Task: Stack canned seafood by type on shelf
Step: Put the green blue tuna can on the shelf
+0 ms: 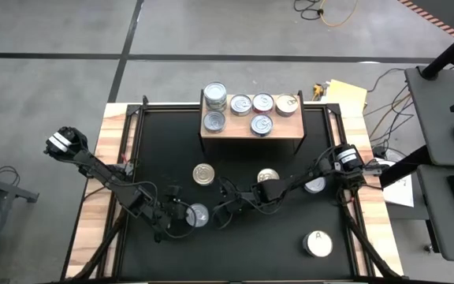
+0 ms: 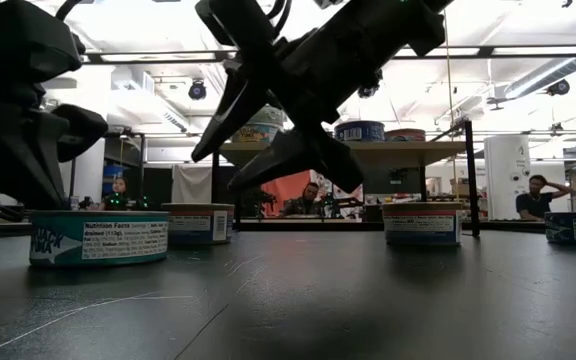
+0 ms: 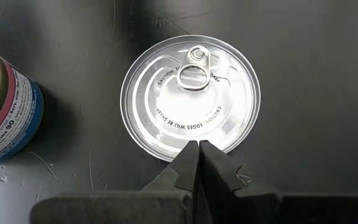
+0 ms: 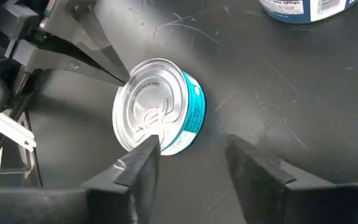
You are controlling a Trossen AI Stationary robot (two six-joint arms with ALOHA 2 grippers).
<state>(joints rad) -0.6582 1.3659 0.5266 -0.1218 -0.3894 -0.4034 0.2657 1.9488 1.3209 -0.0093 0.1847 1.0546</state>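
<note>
From above I see the shelf point(image 1: 251, 136) at the table's far edge carrying six tins, one a stack point(image 1: 215, 96). A silver-topped can point(image 1: 198, 214) sits on the black table point(image 1: 235, 244) between both grippers.

Level with the table, its teal label reads "Nutrition Facts" point(image 2: 98, 237).

My left wrist view shows the left gripper point(image 3: 199, 149) pinched shut at the can's rim, pull ring on top.

My right wrist view shows the right gripper point(image 4: 191, 152) parted beside the can, holding nothing.
</note>
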